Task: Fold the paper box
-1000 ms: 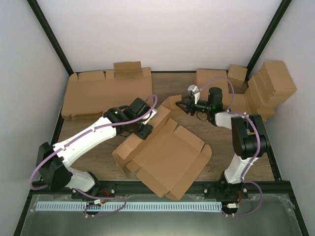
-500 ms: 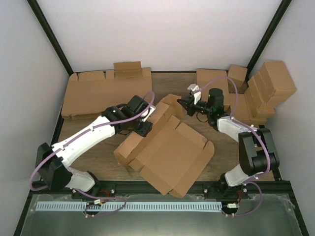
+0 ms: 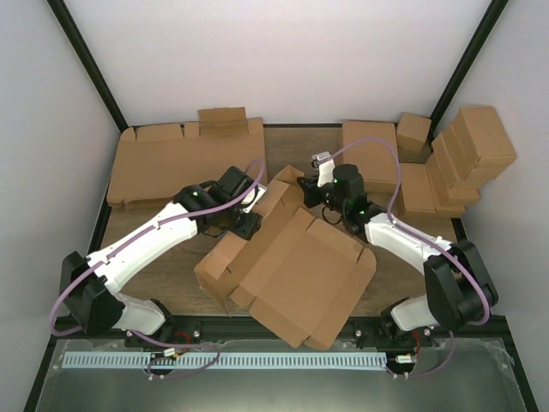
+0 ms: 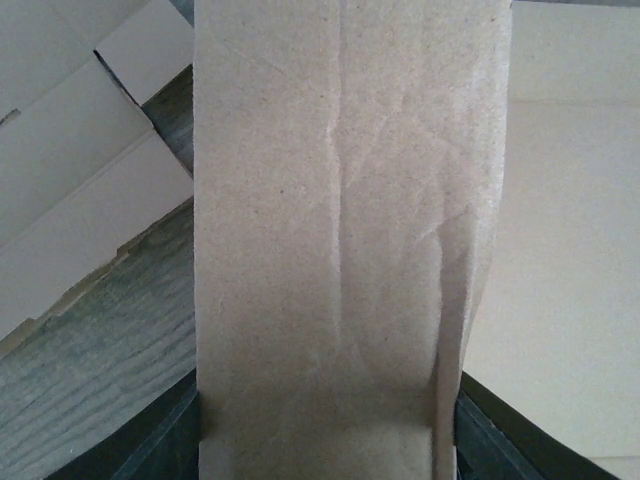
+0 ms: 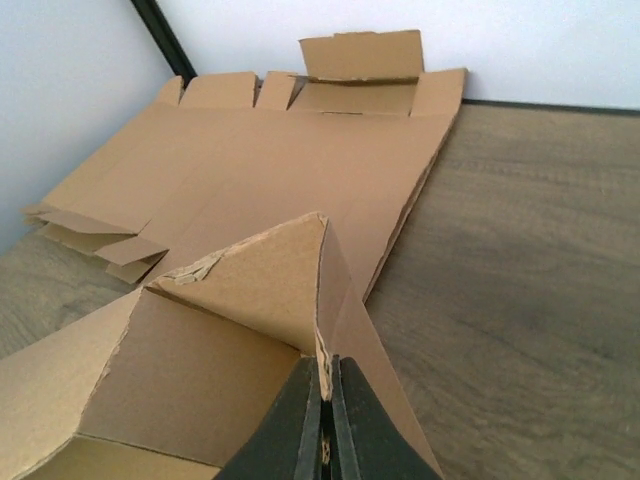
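Taking up the middle of the surface (image 3: 300, 142) with the half-folded paper box (image 3: 296, 275). Closing off the back left with a pile of flat cardboard blanks (image 3: 171, 167), the back right with stacked finished boxes (image 3: 467, 154). Leaving bare wood passable at back centre and both near sides, though crossed overhead by the left arm (image 3: 146, 236) and right arm (image 3: 407, 245).

Cardboard and boxes on a wooden table

A pile of flat cardboard sheets (image 3: 184, 163) lies at the back left of the wooden table (image 3: 163, 270), up against the white wall (image 3: 283, 60). One flap (image 3: 223, 118) at the back of the pile stands up. At the back right, closed brown boxes (image 3: 472, 154) sit in a heap near the corner, with one little box (image 3: 413, 131) just beside them. Black posts (image 3: 86, 64) run up the corners. A long pale rail (image 3: 223, 360) lies along the near edge.
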`<state>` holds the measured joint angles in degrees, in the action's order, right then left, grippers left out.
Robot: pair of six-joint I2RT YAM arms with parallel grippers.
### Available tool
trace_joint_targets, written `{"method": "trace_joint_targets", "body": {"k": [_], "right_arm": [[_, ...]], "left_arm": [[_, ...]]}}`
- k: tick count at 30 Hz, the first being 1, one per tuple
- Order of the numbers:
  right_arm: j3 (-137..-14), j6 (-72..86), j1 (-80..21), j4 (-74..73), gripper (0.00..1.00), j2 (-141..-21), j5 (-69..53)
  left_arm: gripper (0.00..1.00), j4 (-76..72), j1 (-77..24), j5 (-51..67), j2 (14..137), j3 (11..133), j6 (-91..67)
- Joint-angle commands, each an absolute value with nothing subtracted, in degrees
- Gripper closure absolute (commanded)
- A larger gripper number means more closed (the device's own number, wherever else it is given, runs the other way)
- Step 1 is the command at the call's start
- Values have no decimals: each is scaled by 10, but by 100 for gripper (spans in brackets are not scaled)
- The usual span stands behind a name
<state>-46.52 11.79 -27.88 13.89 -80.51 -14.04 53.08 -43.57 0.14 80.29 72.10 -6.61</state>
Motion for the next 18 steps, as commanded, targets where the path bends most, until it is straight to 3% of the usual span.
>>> {"method": "trace_joint_targets", "body": {"k": [1,18], "right_arm": [[-451,221,-318,126,99,-781,-92],[-312,267,-405,153,99,-675,-6]], "left_arm": [[45,494,-437,3,807,728,-65],[45,518,-515,-34,834,748,-33]]}}
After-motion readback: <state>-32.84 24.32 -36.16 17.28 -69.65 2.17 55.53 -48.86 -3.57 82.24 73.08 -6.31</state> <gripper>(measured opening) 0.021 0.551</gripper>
